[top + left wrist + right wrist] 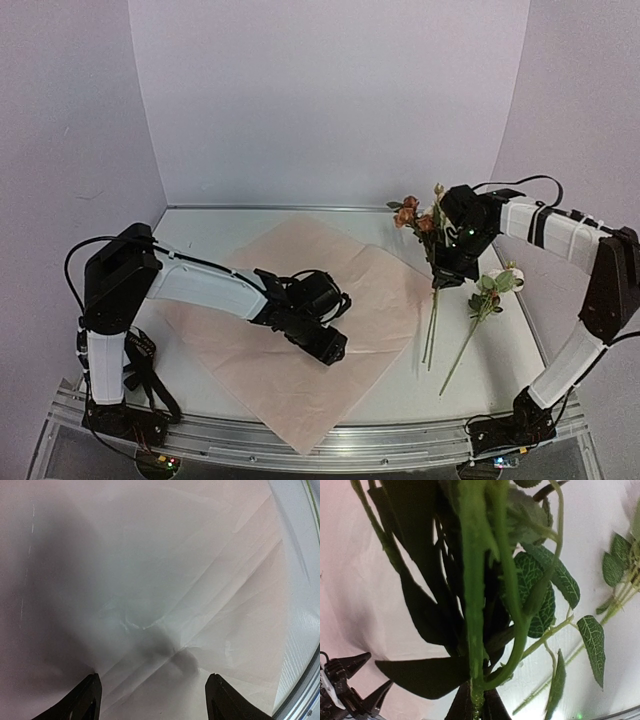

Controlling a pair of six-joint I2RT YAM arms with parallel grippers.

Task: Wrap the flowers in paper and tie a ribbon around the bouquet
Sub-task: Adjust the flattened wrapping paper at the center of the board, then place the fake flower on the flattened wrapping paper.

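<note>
The pink paper (300,320) lies spread flat on the table, creased (165,605). My left gripper (332,346) hovers low over its middle, open, with nothing between its black fingertips (93,692). My right gripper (447,272) is shut on the green stems (481,680) of a bunch of orange-red flowers (413,214), just right of the paper's right corner; the stem ends (430,340) trail toward the table. Dark leaves (430,605) crowd the right wrist view. A separate cream flower (497,284) lies on the table further right. The black ribbon lies on the table at the left front; no wrapped bouquet is in view.
The white table (480,380) ends in a metal rail (400,440) at the near edge, and pale walls close in the back and sides. The lying flower's leafy stems (620,597) show at the right of the right wrist view.
</note>
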